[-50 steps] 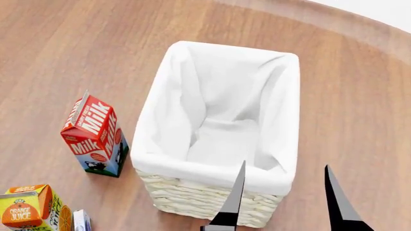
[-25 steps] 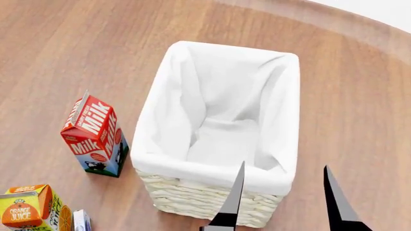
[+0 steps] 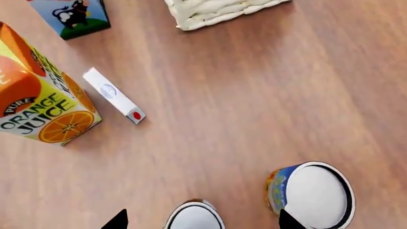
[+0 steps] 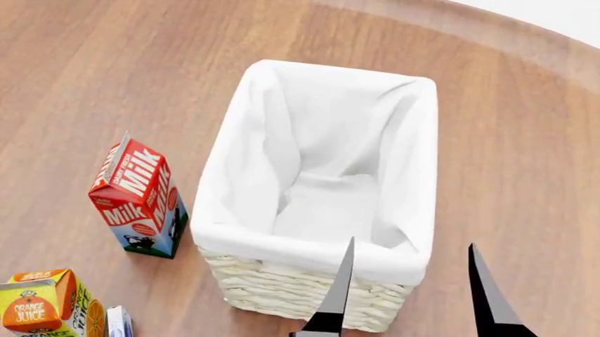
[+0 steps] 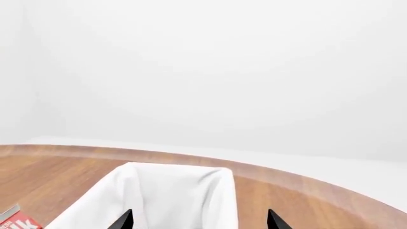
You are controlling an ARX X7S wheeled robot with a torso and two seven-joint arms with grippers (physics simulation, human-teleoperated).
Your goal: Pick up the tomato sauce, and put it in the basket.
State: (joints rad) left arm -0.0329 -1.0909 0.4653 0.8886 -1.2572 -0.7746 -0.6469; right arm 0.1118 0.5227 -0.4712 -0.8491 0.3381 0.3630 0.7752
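Observation:
In the left wrist view a small can with a pale silvery top and a sliver of red side stands at the frame's edge; it looks like the tomato sauce. My left gripper is open above it, with the can between its two dark fingertips. The cream wicker basket with its white cloth lining stands in the middle of the head view; one corner shows in the left wrist view. My right gripper is open and empty above the basket's near edge; it also shows in the right wrist view.
A blue-and-orange can stands close beside the silvery-topped can. An orange juice carton, a small white box and a red milk carton stand left of the basket. The round wooden table's rim runs behind.
My right gripper's fingers have shifted slightly to the left in the head view. Nothing else has moved.

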